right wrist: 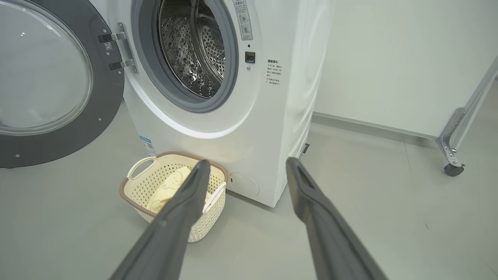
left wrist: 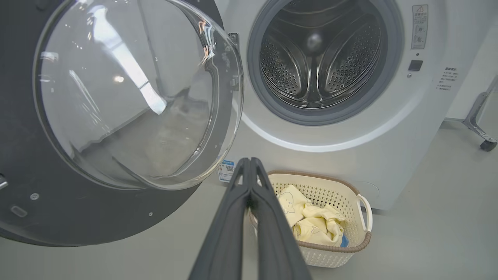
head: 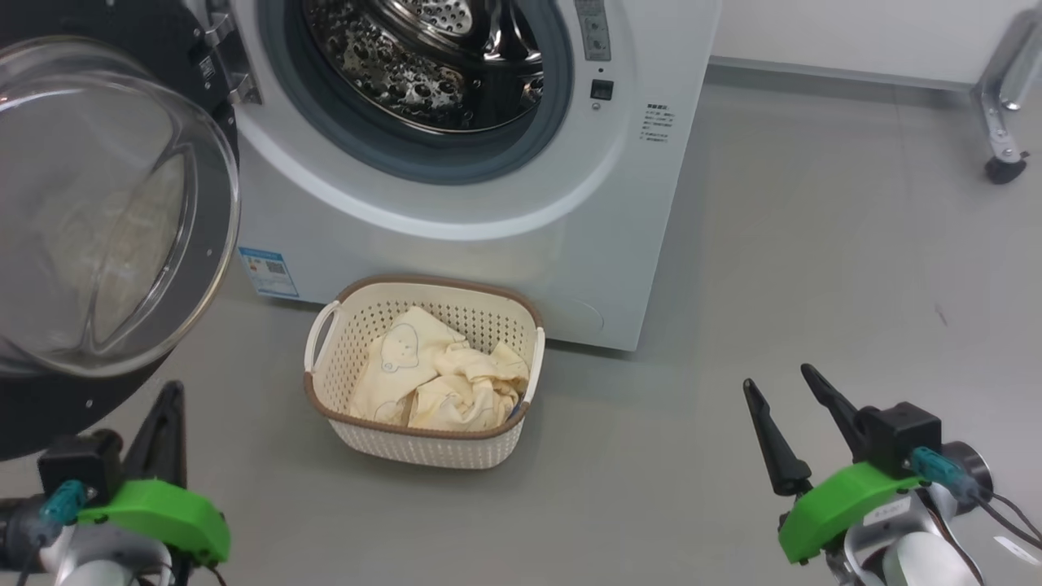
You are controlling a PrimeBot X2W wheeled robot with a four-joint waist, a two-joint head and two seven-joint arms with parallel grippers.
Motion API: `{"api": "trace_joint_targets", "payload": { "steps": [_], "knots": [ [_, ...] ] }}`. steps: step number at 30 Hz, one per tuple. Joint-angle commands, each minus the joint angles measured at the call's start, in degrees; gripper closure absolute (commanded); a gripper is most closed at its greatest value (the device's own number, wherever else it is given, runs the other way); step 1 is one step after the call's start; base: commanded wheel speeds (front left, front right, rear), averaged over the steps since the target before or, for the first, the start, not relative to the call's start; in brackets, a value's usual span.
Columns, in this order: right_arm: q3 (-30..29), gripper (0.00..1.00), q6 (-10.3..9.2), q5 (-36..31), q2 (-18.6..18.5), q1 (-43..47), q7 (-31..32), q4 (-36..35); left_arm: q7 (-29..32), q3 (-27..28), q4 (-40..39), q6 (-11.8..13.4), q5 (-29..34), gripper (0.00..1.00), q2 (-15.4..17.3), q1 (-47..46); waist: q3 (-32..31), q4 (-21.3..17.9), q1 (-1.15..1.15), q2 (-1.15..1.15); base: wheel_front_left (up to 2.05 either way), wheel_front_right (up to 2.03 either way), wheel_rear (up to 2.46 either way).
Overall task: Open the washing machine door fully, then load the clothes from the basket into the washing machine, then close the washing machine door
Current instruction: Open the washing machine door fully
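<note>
Before washing machine (head: 488, 260), basket (head: 423, 454) holds crumpled clothes (head: 444, 381).

At your twelve o'clock, the washing machine (head: 456, 220) shows its steel drum (head: 423, 57). The washing machine door (head: 106, 203) stands swung wide at ten o'clock. The basket (head: 423, 448) sits on the grey floor (head: 814, 268) just before the machine, with the clothes (head: 440, 378) heaped inside. Your left gripper (head: 168, 399), at seven o'clock, has its fingers pressed together; your right gripper (head: 775, 376), at four o'clock, has them spread.
</note>
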Motion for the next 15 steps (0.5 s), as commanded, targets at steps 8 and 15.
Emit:
{"api": "trace_joint_targets", "payload": {
  "steps": [8,15],
  "knots": [
    [1.3,0.0,-0.17,0.9,0.0,-1.3,-0.9,-2.3,-0.2,-0.8,-7.3,1.3,1.0,1.0,-1.6,0.6,-2.3,-4.6,0.01,0.0,0.0,0.0,0.0],
    [0.9,0.0,-0.17,2.2,0.0,-1.2,-1.7,-2.9,-1.7,-3.7,-9.5,1.4,1.2,0.65,-4.3,2.6,-2.5,-8.3,0.01,0.0,0.0,0.0,0.0]
  ]
}}
